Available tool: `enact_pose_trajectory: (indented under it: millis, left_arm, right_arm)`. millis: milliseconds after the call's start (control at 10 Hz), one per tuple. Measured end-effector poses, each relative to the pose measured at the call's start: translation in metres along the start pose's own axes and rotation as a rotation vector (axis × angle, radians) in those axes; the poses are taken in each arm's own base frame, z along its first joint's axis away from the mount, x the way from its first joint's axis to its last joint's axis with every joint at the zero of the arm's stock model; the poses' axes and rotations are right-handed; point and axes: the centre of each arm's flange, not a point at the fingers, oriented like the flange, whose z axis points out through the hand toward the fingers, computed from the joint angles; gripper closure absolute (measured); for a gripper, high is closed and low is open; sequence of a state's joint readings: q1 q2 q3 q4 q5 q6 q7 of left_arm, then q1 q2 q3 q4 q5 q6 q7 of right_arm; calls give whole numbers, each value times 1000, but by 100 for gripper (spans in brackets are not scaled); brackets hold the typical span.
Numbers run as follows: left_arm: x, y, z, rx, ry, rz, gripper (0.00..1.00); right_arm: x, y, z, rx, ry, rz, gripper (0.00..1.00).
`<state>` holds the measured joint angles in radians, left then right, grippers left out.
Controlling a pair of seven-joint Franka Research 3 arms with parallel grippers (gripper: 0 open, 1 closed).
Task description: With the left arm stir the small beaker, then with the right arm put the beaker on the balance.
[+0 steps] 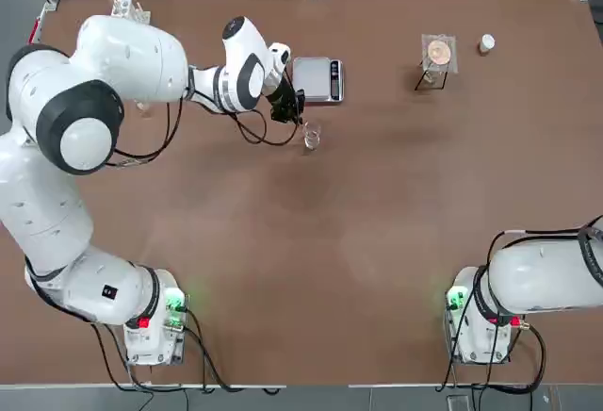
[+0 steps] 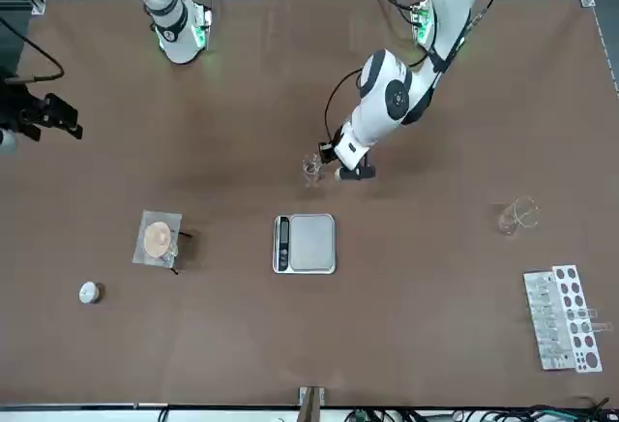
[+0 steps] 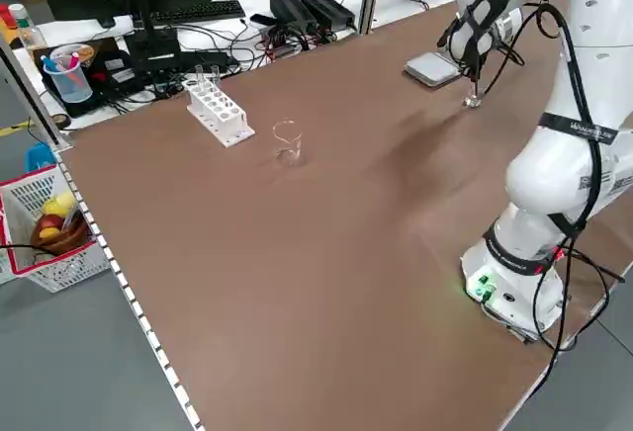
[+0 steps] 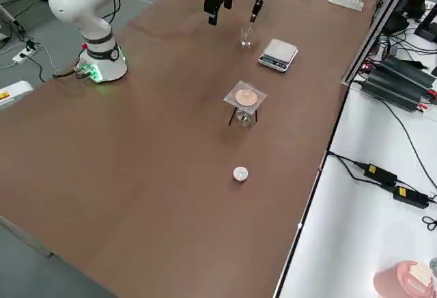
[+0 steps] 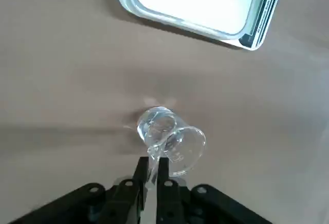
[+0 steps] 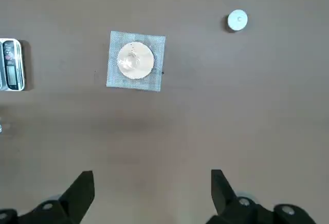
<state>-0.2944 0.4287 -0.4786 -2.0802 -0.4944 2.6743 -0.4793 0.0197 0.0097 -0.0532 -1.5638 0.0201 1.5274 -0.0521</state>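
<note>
Stirring | left gripper (image 5: 152, 175) pinched on glass rod (image 5: 153, 160) dipping upright into small beaker (image 1: 312, 136), mid-table, just near of balance (image 1: 317, 79) | right gripper (image 6: 149, 193) spread, parked far right.

A: How is the table (image 1: 377, 241) covered?
B: It is viewed from overhead, across, and both sides.
A: And close up?
B: The balance (image 5: 195, 3) is shared by both wrist views.

Left gripper (image 1: 300, 121) crowds the small beaker (image 1: 312, 136); balance (image 1: 317, 80) just beyond.
</note>
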Motion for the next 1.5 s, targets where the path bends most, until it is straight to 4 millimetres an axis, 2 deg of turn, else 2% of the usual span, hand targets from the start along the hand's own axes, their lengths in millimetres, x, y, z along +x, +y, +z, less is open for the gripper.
enact_pose_trajectory:
  millis: [300, 900, 1200, 1500]
  left_arm:
    - [1, 3, -2, -6, 4, -13, 92]
    - [2, 6, -5, -12, 9, -43, 92]
    - [-13, 23, -10, -21, 15, -58, 92]
    - [-15, 29, -23, -21, 27, -46, 92]
  right_arm:
    - [0, 0, 0, 0, 0, 1, 0]
    - [0, 1, 0, 0, 0, 1, 0]
    - [0, 1, 0, 0, 1, 1, 0]
    - [0, 1, 0, 0, 2, 1, 0]
